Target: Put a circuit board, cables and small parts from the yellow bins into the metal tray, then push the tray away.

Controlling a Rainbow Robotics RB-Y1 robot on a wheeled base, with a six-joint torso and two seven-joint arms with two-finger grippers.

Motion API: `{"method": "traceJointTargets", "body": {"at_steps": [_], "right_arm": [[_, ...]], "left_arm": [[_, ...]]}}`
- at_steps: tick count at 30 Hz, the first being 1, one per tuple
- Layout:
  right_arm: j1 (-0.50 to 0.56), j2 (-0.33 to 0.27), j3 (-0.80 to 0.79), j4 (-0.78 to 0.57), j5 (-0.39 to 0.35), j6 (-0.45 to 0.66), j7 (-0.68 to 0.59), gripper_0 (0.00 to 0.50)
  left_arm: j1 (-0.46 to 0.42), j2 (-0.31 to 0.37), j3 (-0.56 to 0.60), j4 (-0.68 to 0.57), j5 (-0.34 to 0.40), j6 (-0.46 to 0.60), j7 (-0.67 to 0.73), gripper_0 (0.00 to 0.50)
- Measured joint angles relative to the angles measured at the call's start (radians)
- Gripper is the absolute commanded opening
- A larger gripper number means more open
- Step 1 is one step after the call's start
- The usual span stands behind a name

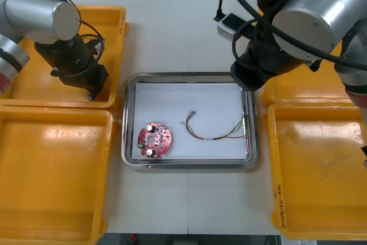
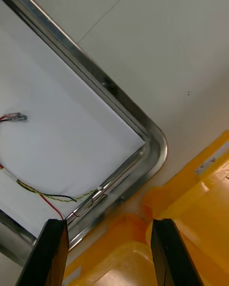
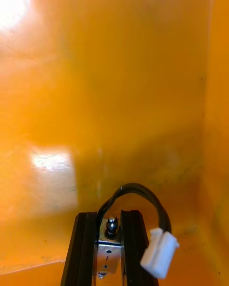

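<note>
The left gripper (image 3: 110, 215), two black fingers, is clamped narrowly on the short black cable with a white plug (image 3: 143, 190). The cable arcs out from between the fingers and ends in the plug just beside one of them. A bit of shiny metal shows in the slot where the cable starts, but I cannot tell what it is. In the front view this left gripper (image 1: 92, 92) points steeply down into the far yellow plastic bin on the left (image 1: 114, 32), at the corner nearest the tray. The arm's silver link reaches in from the left edge above it.

The right gripper (image 2: 109, 225) has its fingers well apart with nothing between them. It hangs over the far right corner of the shiny rectangular metal tray (image 1: 129, 142), where the tray meets the far yellow plastic bin on the right (image 1: 275, 93). The right arm's thick silver link slants in from the upper right, across that bin.

Inside the tray, which is white, lie the round red circuit board (image 1: 154, 139) towards its near left and the thin red and yellow cable (image 1: 215, 135) curving towards its right wall.
</note>
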Motion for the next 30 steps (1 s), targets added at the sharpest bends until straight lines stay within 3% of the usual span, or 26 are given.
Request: {"method": "traceJointTargets", "body": {"at_steps": [10,17,30], "right_arm": [[-0.019,-0.044,-0.126,0.064,0.044,0.000,0.000,0.500],[-0.053,-0.053,-0.186,0.158,0.100,0.000,0.000,0.500],[-0.157,-0.053,-0.297,0.395,0.164,0.000,-0.007,0.500]], "left_arm": [[0.000,0.003,0.155,0.001,-0.009,0.017,-0.351,0.000],[0.000,0.021,0.210,-0.035,-0.024,0.054,-0.354,0.000],[0.000,0.039,0.333,-0.226,-0.065,0.253,-0.332,0.000]]}}
